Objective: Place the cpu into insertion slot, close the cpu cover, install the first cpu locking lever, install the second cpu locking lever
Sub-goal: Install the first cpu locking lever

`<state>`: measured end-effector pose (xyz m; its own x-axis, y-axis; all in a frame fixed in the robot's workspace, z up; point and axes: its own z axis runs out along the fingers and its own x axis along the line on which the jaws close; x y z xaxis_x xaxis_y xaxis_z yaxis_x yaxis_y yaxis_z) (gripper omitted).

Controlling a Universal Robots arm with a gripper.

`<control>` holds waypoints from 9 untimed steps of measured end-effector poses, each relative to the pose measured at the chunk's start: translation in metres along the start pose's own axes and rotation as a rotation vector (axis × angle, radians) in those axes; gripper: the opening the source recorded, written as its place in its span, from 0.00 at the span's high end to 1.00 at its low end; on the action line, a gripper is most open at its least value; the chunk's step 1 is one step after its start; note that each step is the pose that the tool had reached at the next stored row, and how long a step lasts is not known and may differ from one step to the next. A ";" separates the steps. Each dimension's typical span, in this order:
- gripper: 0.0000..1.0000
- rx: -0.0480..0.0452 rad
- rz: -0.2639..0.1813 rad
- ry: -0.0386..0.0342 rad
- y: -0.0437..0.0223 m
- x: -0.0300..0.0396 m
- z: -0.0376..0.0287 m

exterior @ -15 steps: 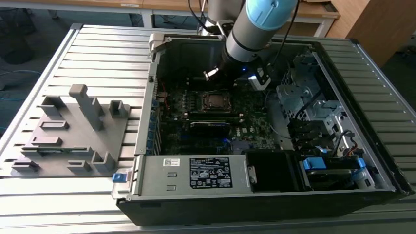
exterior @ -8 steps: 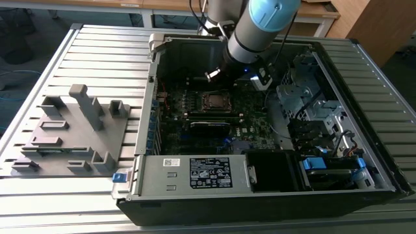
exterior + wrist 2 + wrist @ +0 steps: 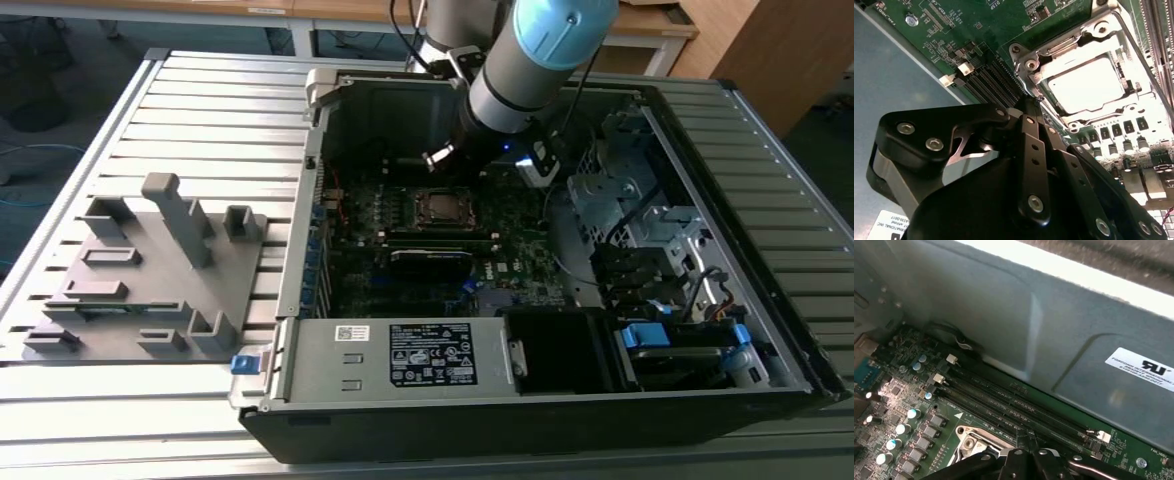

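Note:
The cpu, a flat silver-grey square, lies in the insertion slot on the green board. The silvery cpu cover lies flat over it, framing it through its window. My gripper is shut with nothing between its fingers, and its tip sits at the socket's edge beside a thin metal lever rod. In the exterior view the gripper hangs just beyond the slot, inside the open computer case. In the first wrist view the fingers stand next to a corner of the socket.
Dark memory slots run along the board beside the socket. The case's grey metal wall stands close behind them. A black heatsink bar, a power supply and drive cages crowd the case. A grey fixture lies on the exterior view's left.

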<state>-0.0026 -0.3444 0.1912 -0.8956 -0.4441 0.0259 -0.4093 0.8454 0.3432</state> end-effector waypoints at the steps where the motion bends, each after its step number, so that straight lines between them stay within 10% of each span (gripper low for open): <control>1: 0.90 0.0001 -0.004 0.0015 -0.0001 0.0000 0.0002; 9: 0.90 -0.0029 -0.007 0.0012 -0.0003 -0.0004 0.0003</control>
<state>-0.0022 -0.3443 0.1908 -0.8923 -0.4507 0.0245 -0.4154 0.8412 0.3461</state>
